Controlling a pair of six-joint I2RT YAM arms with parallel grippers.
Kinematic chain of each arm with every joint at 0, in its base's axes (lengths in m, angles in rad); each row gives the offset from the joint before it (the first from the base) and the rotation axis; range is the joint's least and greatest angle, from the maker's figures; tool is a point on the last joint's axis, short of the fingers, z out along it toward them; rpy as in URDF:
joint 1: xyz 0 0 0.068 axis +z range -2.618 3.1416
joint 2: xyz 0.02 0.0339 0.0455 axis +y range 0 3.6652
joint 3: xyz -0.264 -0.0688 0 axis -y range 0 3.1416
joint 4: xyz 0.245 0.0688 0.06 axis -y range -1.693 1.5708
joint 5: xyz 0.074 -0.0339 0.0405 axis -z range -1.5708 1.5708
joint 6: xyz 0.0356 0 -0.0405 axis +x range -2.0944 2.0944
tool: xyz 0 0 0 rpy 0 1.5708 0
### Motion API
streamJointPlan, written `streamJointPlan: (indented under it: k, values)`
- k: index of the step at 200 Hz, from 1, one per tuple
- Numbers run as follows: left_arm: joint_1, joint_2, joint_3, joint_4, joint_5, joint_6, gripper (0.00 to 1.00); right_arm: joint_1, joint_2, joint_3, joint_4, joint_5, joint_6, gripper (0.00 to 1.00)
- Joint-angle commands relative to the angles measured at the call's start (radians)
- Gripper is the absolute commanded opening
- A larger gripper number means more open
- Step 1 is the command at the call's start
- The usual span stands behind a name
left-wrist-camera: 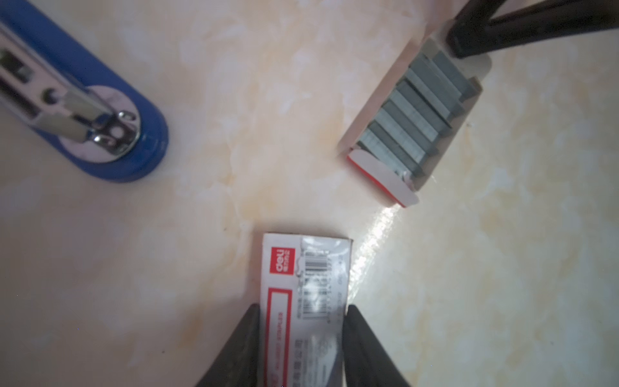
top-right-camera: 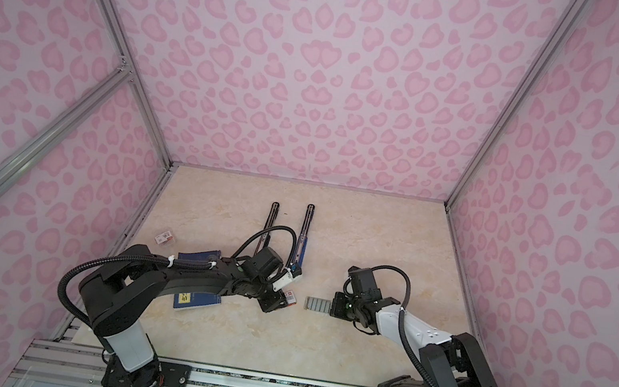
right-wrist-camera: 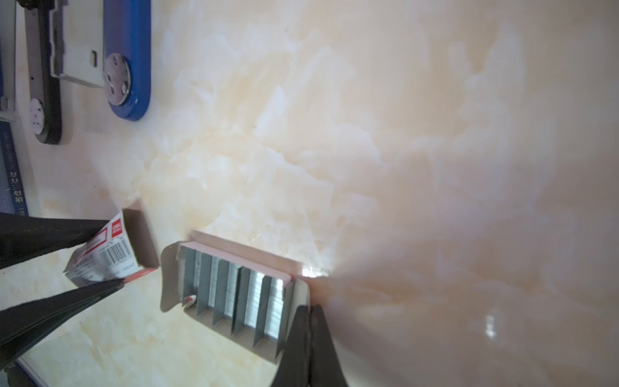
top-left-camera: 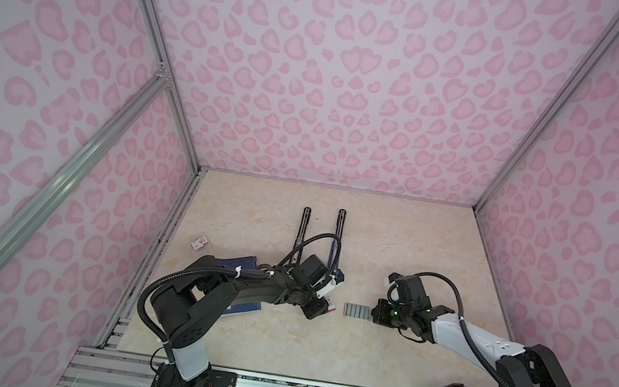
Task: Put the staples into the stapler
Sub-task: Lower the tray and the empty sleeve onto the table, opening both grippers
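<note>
The left jaws are clamped on the long sides of a white-and-red barcoded box sleeve point(left-wrist-camera: 306, 278), whose open end, seen in the right wrist view point(right-wrist-camera: 139, 239), faces a cardboard tray point(right-wrist-camera: 234, 249) and stands just apart from it. The right jaws are pressed together, pinching the tray's end flap on the side away from the sleeve. Inside the tray lie the staples point(right-wrist-camera: 241, 295), grey strips side by side that fill it from end to end; in both top views they show as a small grey rectangle point(top-left-camera: 356, 310) point(top-right-camera: 317, 304) on the table point(top-left-camera: 275, 345), between the two wrists and near the middle of the work area. The left wrist view shows the same strips point(left-wrist-camera: 412, 117) with the tray's red-edged flap turned toward the sleeve. Beyond the left wrist, toward the back wall, the blue stapler point(top-left-camera: 333, 251) point(left-wrist-camera: 110, 147) lies folded open with its metal rail exposed, and the black stapler point(top-left-camera: 305, 223) point(right-wrist-camera: 45, 110) lies open just beside it, on the left in the top views. Dark blue booklets point(top-right-camera: 193, 302) lie under the left arm, and a second small red-and-white box point(top-left-camera: 201, 244) sits near the table's left edge.
</note>
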Motion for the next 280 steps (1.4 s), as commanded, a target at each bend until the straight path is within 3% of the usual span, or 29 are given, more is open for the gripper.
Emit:
streamJointPlan:
  k: [1, 52, 123, 169, 194, 221, 239, 280]
  values:
    - [-0.012, -0.026, -0.036, -0.045, -0.157, -0.200, 0.43, 0.014, 0.004, -0.004, 0.039, -0.010, 0.026, 0.00]
    - [-0.020, -0.127, -0.132, -0.071, -0.398, -0.472, 0.46, 0.086, 0.029, 0.001, 0.115, 0.008, 0.126, 0.00]
    - [-0.019, -0.226, -0.174, -0.139, -0.549, -0.618, 0.56, 0.234, 0.108, -0.024, 0.323, 0.075, 0.359, 0.00]
    - [-0.019, -0.228, -0.126, -0.198, -0.520, -0.692, 0.64, 0.312, 0.199, 0.007, 0.377, 0.043, 0.403, 0.00]
    - [-0.020, -0.259, -0.115, -0.209, -0.501, -0.720, 0.65, 0.320, 0.167, -0.005, 0.348, 0.071, 0.403, 0.18]
    - [-0.019, -0.314, -0.105, -0.208, -0.457, -0.724, 0.65, 0.320, 0.089, -0.004, 0.260, 0.109, 0.371, 0.25]
    - [-0.019, -0.336, -0.081, -0.219, -0.387, -0.703, 0.62, 0.318, 0.025, 0.002, 0.184, 0.138, 0.339, 0.26]
    - [-0.019, -0.349, -0.032, -0.250, -0.193, -0.670, 0.41, 0.289, -0.162, -0.004, 0.037, 0.162, 0.215, 0.21]
